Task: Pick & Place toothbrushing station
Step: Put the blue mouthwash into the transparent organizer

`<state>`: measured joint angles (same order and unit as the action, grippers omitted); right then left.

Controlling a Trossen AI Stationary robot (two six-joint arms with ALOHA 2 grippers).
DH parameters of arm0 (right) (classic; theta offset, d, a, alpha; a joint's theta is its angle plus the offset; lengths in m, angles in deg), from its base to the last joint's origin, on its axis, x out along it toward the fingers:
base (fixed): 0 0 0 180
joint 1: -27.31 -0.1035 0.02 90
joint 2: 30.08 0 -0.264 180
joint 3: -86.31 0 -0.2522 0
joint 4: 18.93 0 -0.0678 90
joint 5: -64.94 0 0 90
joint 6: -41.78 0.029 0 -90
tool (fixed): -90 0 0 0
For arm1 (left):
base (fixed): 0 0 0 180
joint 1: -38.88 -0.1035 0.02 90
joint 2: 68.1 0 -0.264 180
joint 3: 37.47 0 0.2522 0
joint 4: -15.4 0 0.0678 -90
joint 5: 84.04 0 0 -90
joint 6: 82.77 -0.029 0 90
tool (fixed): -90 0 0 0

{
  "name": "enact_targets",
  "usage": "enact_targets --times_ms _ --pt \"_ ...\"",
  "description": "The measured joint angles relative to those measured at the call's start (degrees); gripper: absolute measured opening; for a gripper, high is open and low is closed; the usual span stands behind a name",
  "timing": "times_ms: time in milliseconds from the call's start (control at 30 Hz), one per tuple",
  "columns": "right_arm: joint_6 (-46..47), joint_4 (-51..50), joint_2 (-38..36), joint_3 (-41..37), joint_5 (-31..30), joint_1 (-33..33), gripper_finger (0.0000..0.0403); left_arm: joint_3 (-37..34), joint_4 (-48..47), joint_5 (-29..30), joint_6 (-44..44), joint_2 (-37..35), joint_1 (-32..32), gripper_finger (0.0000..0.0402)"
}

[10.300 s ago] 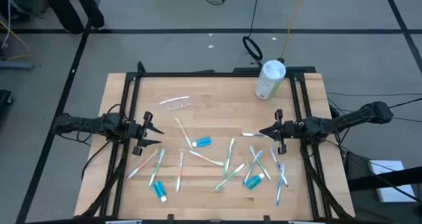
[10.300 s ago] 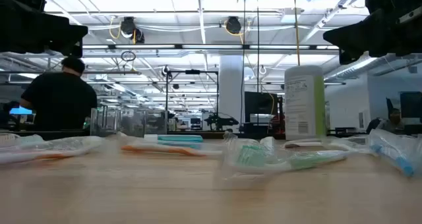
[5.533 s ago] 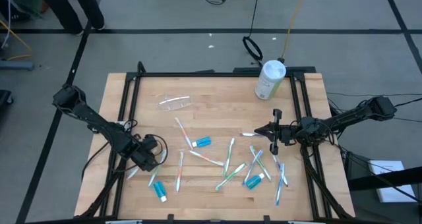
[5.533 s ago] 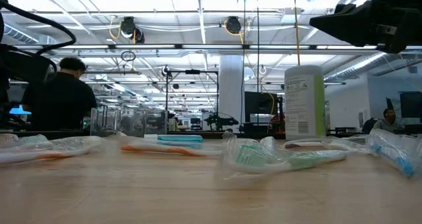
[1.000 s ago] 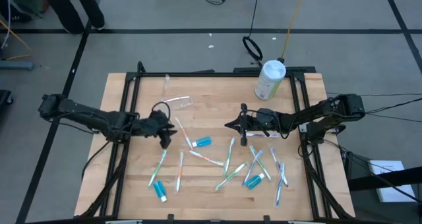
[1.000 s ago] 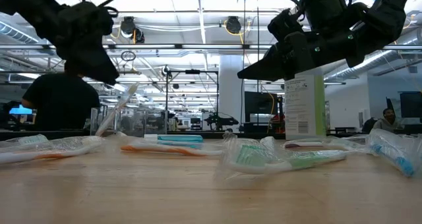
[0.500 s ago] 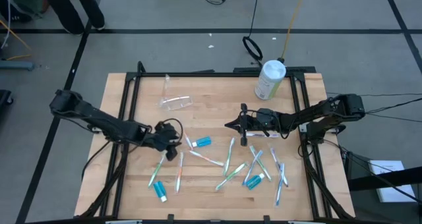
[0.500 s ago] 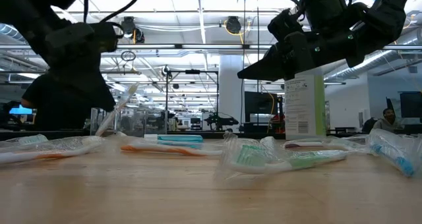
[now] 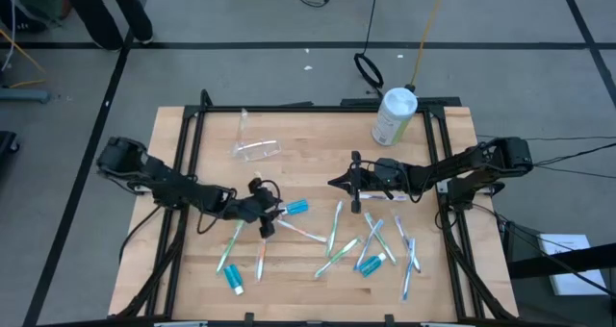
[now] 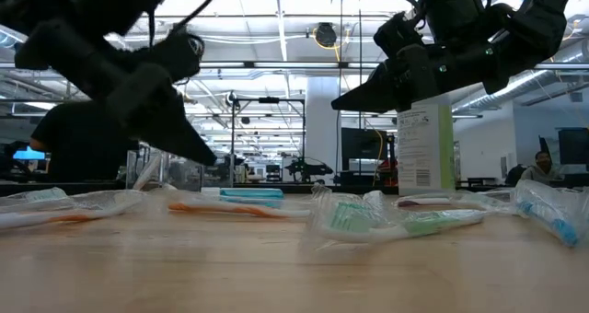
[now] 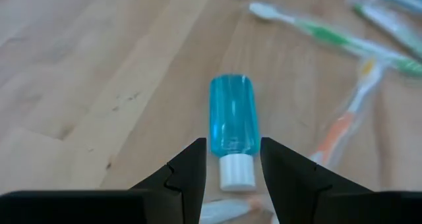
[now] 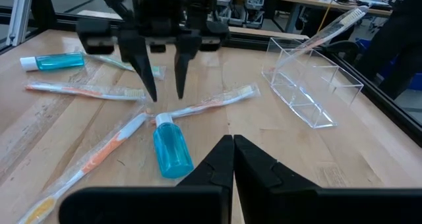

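The left end effector (image 9: 270, 215) hangs low over the wooden surface (image 9: 318, 144), its two fingers (image 11: 188, 174) apart and straddling the white cap end of a blue toothpaste tube (image 11: 231, 122) that lies flat on the wood; the fingers stand to either side of the cap without pressing it. In the high view this tube (image 9: 295, 208) lies near the middle of the surface, just beside the left end effector's tips. The clear plastic cup (image 9: 256, 150) stands upright toward the far left part of the surface, well apart from the tube, with one toothbrush (image 12: 337, 23) standing in it, leaning out over its rim. The other toothbrushes (image 9: 334, 228) and two more blue tubes (image 9: 371, 263) lie scattered across the near half of the surface. The right end effector (image 9: 332, 183) hovers right of centre, its fingers together and holding nothing. A white canister with a green label (image 9: 394, 116) stands upright at the far right edge.
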<state>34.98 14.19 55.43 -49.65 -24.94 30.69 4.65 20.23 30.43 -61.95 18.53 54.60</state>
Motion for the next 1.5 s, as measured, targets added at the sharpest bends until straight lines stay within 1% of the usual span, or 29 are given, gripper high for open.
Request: enact_targets --times_ms 67,167,267,400,500,733,933,1033,1233,1300,1400,1500 --pt "0.1 0.0 0.0 0.0 0.0 0.0 0.0004 0.0 0.3 -0.3 0.5 1.7 -0.6 0.0150" --pt "0.1 0.0 0.0 0.0 0.0 0.0 0.0004 0.0 1.1 -2.3 1.3 3.6 -1.1 0.0150" --pt "0.0 0.0 0.0 0.0 0.0 0.0 0.0004 0.0 2.5 -3.9 1.6 4.3 -1.1 0.0150" --pt "0.0 0.0 0.0 0.0 0.0 0.0 0.0004 0.0 2.6 -3.1 2.2 3.8 -1.1 0.0150" --pt "0.0 0.0 0.0 0.0 0.0 0.0 0.0004 0.0 3.4 -3.7 2.7 3.8 -1.1 0.0150" --pt "0.0 0.0 0.0 0.0 0.0 0.0 0.0004 0.0 2.9 -3.8 3.7 6.6 -1.1 0.0149" --pt "0.1 0.0 0.0 0.0 0.0 0.0 0.0004 0.0 4.5 -3.6 1.7 8.6 -1.1 0.0149" --pt "0.0 0.0 0.0 0.0 0.0 0.0 0.0004 0.0 4.6 -3.6 0.5 8.7 -1.1 0.0138" --pt "0.0 0.0 0.0 0.0 0.0 0.0 0.0004 0.0 4.9 -3.6 0.2 8.5 -1.1 0.0090" --pt "0.0 0.0 0.0 0.0 0.0 0.0 0.0004 0.0 6.3 -3.6 -1.0 8.3 -1.1 0.0087" --pt "-0.2 0.0 0.0 0.0 0.0 0.0 0.0004 0.3 7.0 -3.5 -5.3 6.9 -1.1 0.0095" --pt "-0.8 0.0 0.0 0.0 0.0 0.0 0.0004 2.4 2.9 -3.6 -11.9 3.8 -1.1 0.0101"
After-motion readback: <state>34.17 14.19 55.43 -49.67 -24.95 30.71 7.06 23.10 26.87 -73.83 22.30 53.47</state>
